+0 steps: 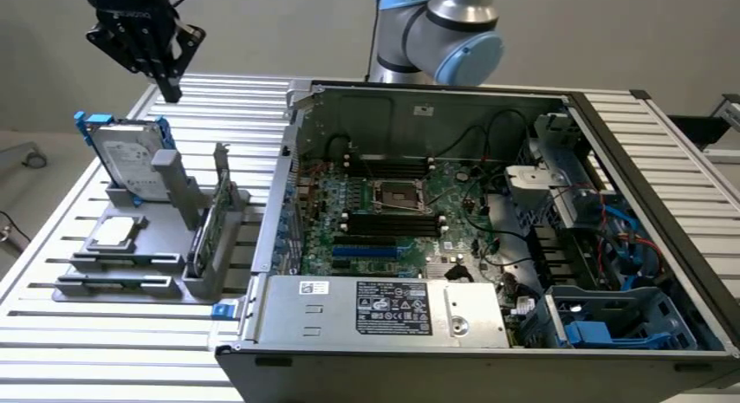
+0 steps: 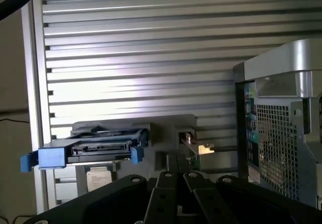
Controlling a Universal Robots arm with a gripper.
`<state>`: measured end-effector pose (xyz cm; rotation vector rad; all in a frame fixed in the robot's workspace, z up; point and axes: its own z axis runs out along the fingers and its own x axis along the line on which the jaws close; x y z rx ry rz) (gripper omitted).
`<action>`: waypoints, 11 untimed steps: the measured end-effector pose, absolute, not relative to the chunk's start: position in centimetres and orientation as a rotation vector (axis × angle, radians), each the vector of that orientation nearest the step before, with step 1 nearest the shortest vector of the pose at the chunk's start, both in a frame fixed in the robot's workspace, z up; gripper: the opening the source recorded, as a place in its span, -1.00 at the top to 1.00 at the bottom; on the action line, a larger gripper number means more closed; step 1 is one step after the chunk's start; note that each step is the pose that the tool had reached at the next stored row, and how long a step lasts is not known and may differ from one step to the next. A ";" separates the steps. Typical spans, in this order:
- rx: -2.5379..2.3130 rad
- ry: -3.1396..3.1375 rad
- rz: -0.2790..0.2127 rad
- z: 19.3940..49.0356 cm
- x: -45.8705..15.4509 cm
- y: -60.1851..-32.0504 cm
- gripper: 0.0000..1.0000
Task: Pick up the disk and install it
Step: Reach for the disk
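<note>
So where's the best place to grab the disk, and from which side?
Probably its upper edge, pinched across the two flat faces, coming straight down from above. The disk stands on edge in the grey stand, lower part seated, top free; the gripper hangs above it.

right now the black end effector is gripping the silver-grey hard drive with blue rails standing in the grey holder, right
No: the exterior view shows the black end effector hanging clear above the silver-grey hard drive with blue rails standing in the grey holder.

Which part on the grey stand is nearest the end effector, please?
The disk, upright in blue rails; the processor chip lies flat, farther off.
</note>
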<state>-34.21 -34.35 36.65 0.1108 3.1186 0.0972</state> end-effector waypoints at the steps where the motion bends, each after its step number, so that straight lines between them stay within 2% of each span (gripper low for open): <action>1: 0.111 3.119 0.097 36.7 -34.7 -34.2 0.79; 11: 0.111 3.119 0.097 36.6 -39.2 -33.8 0.79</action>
